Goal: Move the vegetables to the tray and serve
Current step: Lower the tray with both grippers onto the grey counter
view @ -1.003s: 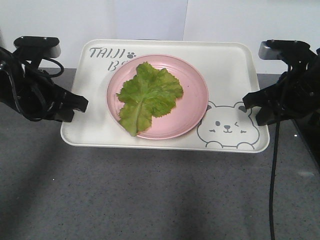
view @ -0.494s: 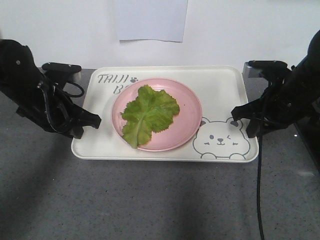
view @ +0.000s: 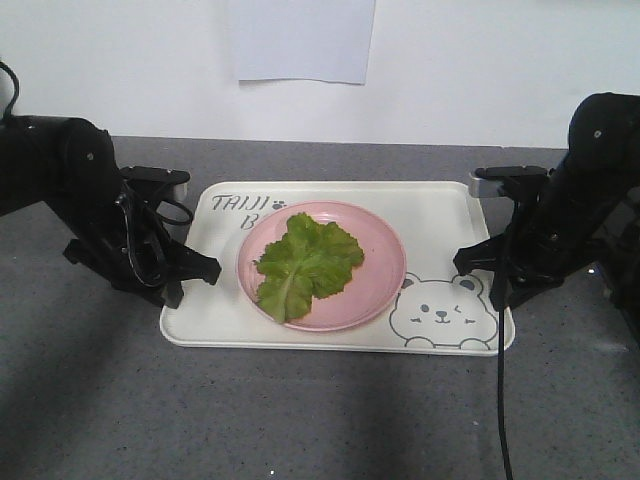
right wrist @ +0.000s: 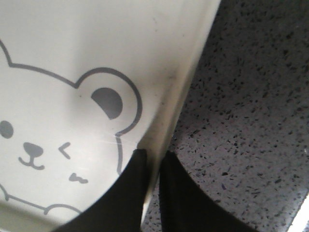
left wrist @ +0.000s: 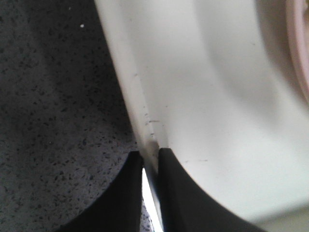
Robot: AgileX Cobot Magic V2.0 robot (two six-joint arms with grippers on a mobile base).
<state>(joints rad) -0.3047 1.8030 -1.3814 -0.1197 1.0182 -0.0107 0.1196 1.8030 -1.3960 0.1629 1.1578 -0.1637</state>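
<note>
The lettuce leaf, green and frilly with a pale rib, lies flat on the pink plate, covering its middle and reaching toward the plate's 7 o'clock edge. The plate sits in the centre of the cream tray, overlapping the "TAIJI" lettering at the tray's 10 o'clock corner, while the grey winking bear drawing fills the tray's 4 o'clock corner, just beside the plate. The tray is being lowered onto the dark speckled tabletop. At the tray's 9 o'clock edge the left gripper is pinched on the rim: the left wrist view shows its two black fingers pressed close with the tray lip between them, one finger over the tabletop side and one over the tray floor. At the 3 o'clock edge the right gripper does the same; in the right wrist view its dark fingers straddle the rim of the tray next to the ear of the bear drawing, with the tabletop outside. On the wall behind, at 12 o'clock, hangs a sheet of paper.
</note>
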